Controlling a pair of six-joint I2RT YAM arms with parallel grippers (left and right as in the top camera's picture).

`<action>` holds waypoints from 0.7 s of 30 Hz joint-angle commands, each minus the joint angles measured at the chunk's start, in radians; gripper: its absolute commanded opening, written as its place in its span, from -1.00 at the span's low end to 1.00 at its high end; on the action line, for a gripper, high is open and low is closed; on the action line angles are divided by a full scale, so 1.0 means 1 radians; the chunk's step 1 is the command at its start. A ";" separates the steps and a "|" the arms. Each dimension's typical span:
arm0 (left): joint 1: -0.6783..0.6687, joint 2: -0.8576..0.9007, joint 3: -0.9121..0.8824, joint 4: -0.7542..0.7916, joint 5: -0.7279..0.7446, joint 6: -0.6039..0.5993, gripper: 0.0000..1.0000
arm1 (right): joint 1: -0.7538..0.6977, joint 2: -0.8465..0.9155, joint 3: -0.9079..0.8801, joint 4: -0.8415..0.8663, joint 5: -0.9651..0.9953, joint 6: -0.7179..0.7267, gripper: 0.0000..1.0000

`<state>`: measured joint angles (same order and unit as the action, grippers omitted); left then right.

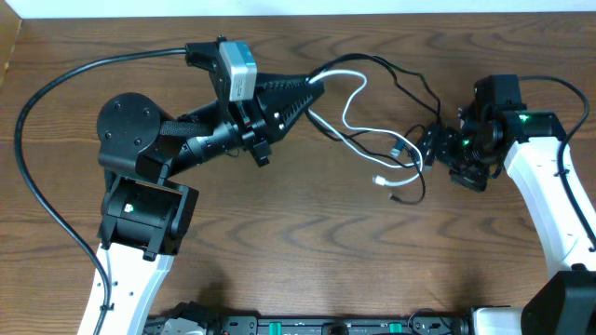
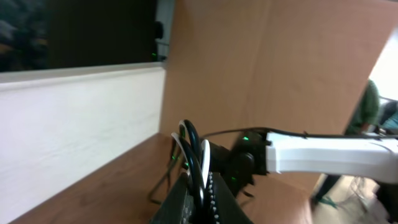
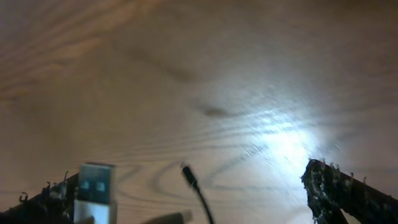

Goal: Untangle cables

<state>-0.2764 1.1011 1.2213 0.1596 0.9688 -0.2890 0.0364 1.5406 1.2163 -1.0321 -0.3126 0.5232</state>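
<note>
The white cable (image 1: pixel 346 119) and the black cable (image 1: pixel 402 86) hang looped together above the table's middle. My left gripper (image 1: pixel 315 84) is shut on both of them at their left end. In the left wrist view the black cable (image 2: pixel 191 134) and the white cable (image 2: pixel 205 155) rise as loops from between the left gripper (image 2: pixel 200 186) fingers. My right gripper (image 1: pixel 426 147) is open over the plug ends. In the right wrist view the right gripper (image 3: pixel 186 185) fingers stand wide apart, with a silver-tipped plug (image 3: pixel 96 186) by the left finger and a thin black plug (image 3: pixel 188 173) between them, not gripped.
A white plug end (image 1: pixel 382 181) and a black cord loop (image 1: pixel 419 191) hang below the right gripper. The thick black arm cable (image 1: pixel 56 88) curves round the left arm base. The far table edge runs along the top of the overhead view.
</note>
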 commanded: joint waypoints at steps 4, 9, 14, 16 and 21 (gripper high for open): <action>0.004 -0.029 0.013 0.006 0.124 -0.050 -0.85 | -0.005 0.018 0.010 0.068 -0.009 0.090 0.99; 0.005 -0.048 0.013 0.013 0.120 -0.049 -0.85 | -0.005 0.063 0.007 0.038 0.027 0.093 0.99; 0.021 -0.058 0.013 0.033 0.099 -0.046 -0.85 | -0.005 0.132 -0.001 -0.009 0.026 0.084 0.99; 0.039 -0.057 0.013 0.032 0.081 -0.046 -0.85 | -0.005 0.154 -0.001 -0.029 0.025 0.058 0.99; 0.094 -0.050 0.013 0.016 0.070 -0.046 -0.85 | -0.004 0.171 -0.001 -0.053 0.022 0.048 0.99</action>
<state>-0.2092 1.0588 1.2213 0.1753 1.0573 -0.3222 0.0364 1.7084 1.2152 -1.0832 -0.3096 0.5838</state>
